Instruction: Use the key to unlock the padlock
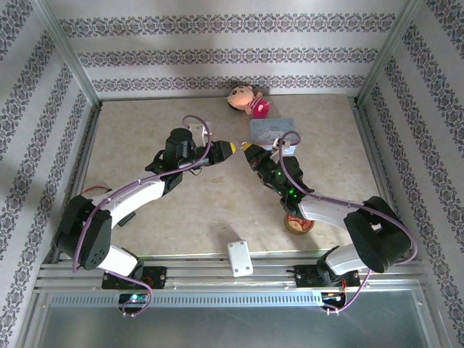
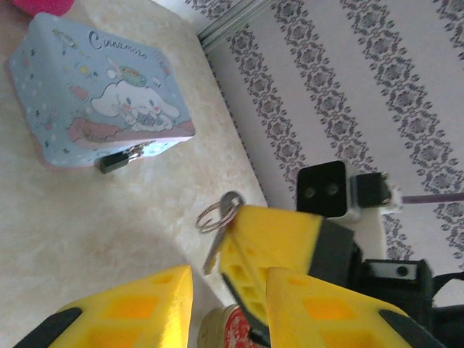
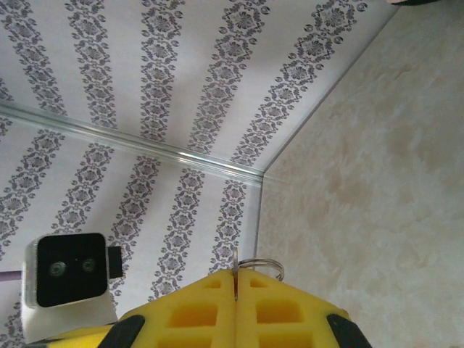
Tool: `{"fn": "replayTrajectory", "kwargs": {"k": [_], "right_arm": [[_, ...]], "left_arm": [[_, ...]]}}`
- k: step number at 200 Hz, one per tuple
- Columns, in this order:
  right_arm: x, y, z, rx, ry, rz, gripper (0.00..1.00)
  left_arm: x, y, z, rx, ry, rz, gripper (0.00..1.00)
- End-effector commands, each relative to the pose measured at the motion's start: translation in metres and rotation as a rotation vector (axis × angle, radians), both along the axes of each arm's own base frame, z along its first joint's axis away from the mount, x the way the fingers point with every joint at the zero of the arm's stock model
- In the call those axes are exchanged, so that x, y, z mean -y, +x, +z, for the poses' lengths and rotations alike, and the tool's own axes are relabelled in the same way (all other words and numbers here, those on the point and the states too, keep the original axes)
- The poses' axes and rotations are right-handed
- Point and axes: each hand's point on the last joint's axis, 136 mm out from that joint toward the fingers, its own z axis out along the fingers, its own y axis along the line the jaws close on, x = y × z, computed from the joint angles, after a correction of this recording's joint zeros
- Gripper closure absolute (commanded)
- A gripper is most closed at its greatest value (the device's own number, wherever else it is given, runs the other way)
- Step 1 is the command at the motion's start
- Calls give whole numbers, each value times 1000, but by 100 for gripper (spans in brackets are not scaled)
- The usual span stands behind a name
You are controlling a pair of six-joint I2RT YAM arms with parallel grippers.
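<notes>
Mid-table, right gripper (image 3: 236,278) is clamped tight on the key (image 2: 212,248), ring poking out. Left gripper (image 1: 225,148) faces it, fingers spread, nothing held. Further back, the padlock (image 2: 119,158) hangs on the front of the pale-blue tin (image 2: 101,87). Lock looks tiny, light and loose on its thin shackle, so it'll likely swing. Pinch the body by its sides, keyhole free.
</notes>
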Motion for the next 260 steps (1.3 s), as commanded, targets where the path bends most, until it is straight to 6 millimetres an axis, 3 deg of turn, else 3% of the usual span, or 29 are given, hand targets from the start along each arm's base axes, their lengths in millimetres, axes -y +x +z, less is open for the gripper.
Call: {"fn": "replayTrajectory", "kwargs": {"k": [1, 117, 183, 260], "right_arm": [[1, 6, 18, 48, 76, -1, 100], [-7, 10, 15, 58, 143, 22, 100], [-8, 8, 15, 59, 142, 28, 100], [-11, 6, 14, 56, 144, 42, 100]], "left_arm": [[13, -1, 9, 34, -58, -36, 68], [16, 3, -21, -51, -41, -23, 72], [20, 7, -12, -36, -75, -28, 82], [22, 10, -8, -34, -102, -29, 84]]}}
